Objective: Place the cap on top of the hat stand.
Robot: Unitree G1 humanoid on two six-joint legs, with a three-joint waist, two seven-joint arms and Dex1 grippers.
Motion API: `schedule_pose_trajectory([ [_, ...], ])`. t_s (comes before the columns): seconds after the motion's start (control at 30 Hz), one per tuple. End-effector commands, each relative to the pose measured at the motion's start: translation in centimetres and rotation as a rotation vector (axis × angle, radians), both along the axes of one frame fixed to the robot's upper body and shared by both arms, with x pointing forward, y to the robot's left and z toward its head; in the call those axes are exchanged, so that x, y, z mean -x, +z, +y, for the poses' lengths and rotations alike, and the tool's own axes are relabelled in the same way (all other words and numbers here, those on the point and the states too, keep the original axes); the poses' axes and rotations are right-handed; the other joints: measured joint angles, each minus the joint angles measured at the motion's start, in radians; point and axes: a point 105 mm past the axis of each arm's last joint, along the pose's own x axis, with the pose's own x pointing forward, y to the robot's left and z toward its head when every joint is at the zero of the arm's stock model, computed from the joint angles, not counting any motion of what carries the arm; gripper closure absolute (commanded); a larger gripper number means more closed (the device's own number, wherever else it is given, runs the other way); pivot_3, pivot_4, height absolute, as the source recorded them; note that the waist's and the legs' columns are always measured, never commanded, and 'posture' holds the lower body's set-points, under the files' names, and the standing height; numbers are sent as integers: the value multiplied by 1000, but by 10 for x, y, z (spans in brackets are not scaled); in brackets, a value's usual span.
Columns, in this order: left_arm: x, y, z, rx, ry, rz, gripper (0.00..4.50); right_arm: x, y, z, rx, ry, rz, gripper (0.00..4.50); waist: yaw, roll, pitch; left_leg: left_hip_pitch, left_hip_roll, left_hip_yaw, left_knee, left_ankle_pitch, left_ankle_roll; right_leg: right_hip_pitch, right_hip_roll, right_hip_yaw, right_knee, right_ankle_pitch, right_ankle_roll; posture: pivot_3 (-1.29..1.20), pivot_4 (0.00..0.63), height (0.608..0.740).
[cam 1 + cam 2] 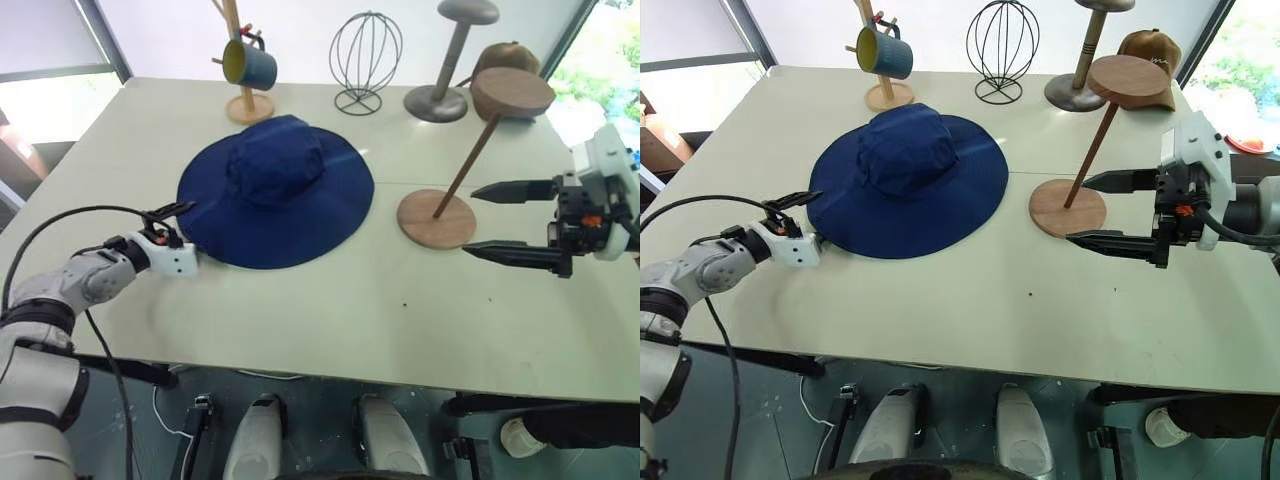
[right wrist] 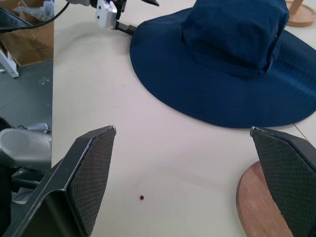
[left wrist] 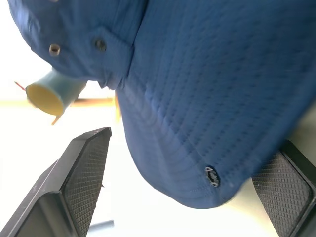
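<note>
While navy cap (image 1: 275, 190) lies flat mid-table, L gripper (image 1: 178, 228) sits at its brim edge, fingers apart, brim between them; wooden hat stand (image 1: 470, 160) just beside. R wrist cam: R gripper (image 2: 197, 182) wide open, empty. No legible writing.

On the bench (image 1: 330, 310) there were two hats: one navy cap (image 1: 275, 190) and one brown hat (image 1: 1148, 52) at upper right. One hat stand stood right of the navy cap; three stands stood along the back: one grey pedestal stand (image 1: 450, 60), one wire globe stand (image 1: 365, 58), one peg stand (image 1: 240, 60) carrying one mug (image 1: 248, 64).
</note>
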Motion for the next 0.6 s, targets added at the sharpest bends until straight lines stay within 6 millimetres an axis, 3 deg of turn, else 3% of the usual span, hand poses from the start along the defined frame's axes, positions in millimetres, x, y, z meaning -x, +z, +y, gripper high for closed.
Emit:
schedule_pose_trajectory([
  [0.03,-9,19,9,34,63,-90,158,6,13,2,-1,13,-68,0,-2,0,0,0,0,0,0,0,0,0,0,0,0,0,0,0,150,740],
  [0.23,-17,30,-5,33,30,-159,158,6,14,3,-7,10,-71,0,-1,-1,0,0,0,0,-1,0,0,-1,0,0,0,1,1,0,150,740],
  [0.43,-24,49,-33,35,-69,-244,158,6,16,6,-21,16,-73,0,1,-2,0,-1,0,0,-1,0,0,0,0,0,-2,1,2,0,150,740],
  [0.6,-29,45,-52,-55,-139,-253,158,5,17,8,-40,15,-78,0,-1,-2,1,-2,0,0,-1,0,0,0,0,0,-3,1,3,0,150,740],
])
